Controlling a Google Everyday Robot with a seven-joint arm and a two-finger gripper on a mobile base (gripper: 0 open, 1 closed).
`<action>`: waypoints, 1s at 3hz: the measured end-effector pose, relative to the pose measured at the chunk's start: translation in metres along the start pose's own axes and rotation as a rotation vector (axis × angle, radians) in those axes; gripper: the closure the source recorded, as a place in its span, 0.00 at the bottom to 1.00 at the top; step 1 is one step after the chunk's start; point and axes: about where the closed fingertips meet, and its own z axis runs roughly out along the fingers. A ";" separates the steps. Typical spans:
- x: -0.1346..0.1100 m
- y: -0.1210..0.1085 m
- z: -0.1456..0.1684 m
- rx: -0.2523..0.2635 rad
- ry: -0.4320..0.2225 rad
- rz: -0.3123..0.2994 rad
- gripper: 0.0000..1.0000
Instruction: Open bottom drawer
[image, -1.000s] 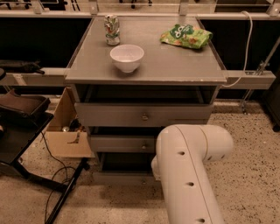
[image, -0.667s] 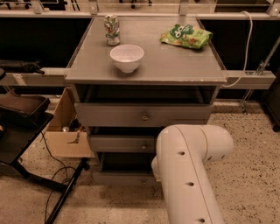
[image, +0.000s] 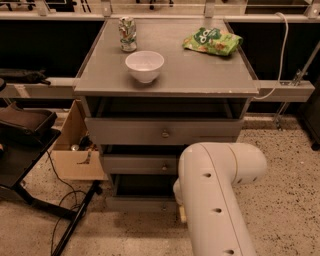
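The grey cabinet has three drawers. The bottom drawer (image: 140, 203) is the lowest, with a narrow flat front and a small knob (image: 163, 205) just left of my arm; a dark gap shows above its front. The middle drawer (image: 137, 164) and the top drawer (image: 160, 131) sit above it. My white arm (image: 215, 195) rises from the lower right and covers the cabinet's lower right part. The gripper is hidden behind the arm, somewhere near the bottom drawer.
On the cabinet top (image: 190, 75) stand a white bowl (image: 144, 65), a can (image: 128, 33) and a green chip bag (image: 212, 41). A cardboard box (image: 75, 150), cables and a black stand (image: 75, 225) lie at the left. Speckled floor lies at the right.
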 end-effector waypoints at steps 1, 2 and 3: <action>0.000 0.000 0.000 0.000 0.000 0.000 0.00; 0.001 0.008 0.019 -0.039 -0.012 0.035 0.17; 0.006 0.041 0.039 -0.145 -0.026 0.133 0.40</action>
